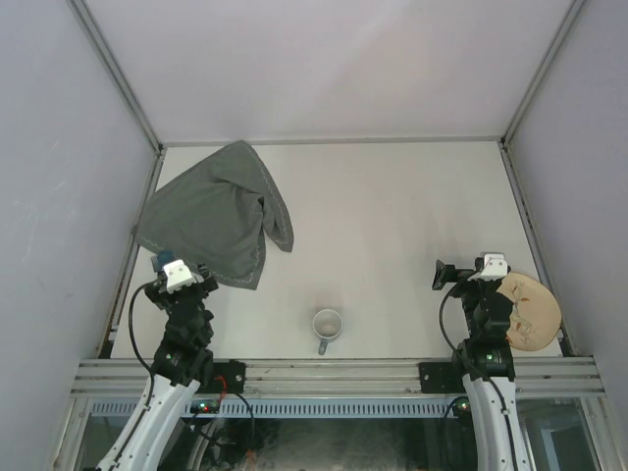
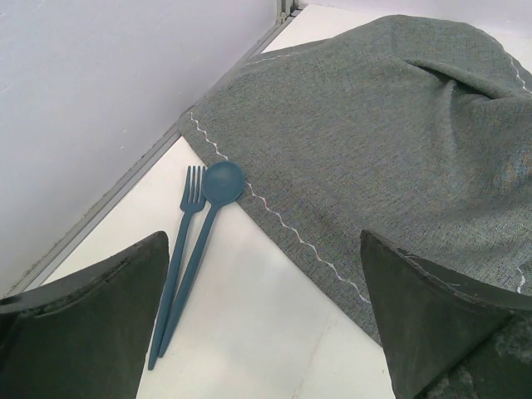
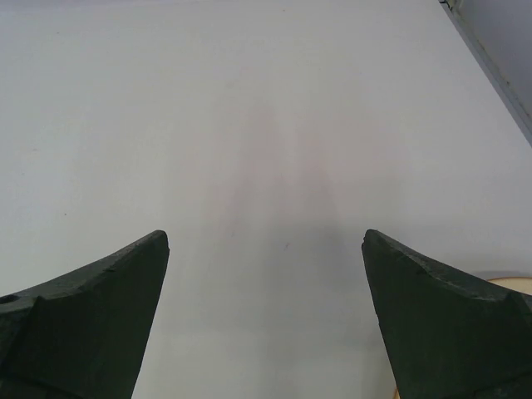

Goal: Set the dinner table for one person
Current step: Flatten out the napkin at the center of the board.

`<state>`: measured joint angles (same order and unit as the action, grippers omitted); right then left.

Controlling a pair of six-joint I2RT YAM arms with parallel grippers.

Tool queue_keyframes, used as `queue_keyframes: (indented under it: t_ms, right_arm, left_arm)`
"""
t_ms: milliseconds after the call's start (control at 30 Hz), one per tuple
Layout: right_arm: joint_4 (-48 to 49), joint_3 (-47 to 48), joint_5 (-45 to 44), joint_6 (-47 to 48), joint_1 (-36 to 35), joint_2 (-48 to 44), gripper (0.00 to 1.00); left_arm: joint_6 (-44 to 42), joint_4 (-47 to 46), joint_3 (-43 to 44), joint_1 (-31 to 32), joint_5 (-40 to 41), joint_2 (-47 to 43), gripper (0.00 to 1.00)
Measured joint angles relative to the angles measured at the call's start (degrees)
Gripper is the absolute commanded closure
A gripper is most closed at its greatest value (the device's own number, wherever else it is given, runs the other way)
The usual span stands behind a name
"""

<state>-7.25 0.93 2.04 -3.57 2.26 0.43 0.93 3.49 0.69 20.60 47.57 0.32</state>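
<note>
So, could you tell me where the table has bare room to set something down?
The table is bare from the grey cloth rightwards to the right rail, beyond the mug. Crowded: the left side, where fork and spoon lie at the cloth's hem, and the near right corner, with the tan plate.

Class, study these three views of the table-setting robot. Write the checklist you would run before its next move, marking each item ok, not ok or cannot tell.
1. Left tool open and empty: ok.
2. Right tool open and empty: ok.
3. Grey cloth spread flat: not ok; it lies bunched at the table's far left.
4. Fork and spoon easy to find: ok, side by side at the cloth's hem.
5. Mug upright: ok, near the front edge.
6. Plate unobstructed: cannot tell; the right arm covers part of it.
</note>
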Motion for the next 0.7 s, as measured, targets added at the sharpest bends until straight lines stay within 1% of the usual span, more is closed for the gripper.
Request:
queue_keyframes:
  t_ms: [700]
  right_arm:
    - [0.0,0.0,0.0,0.0,0.0,0.0,0.00]
  left_arm:
    - [0.0,0.0,0.0,-0.6,-0.4,0.0,0.00]
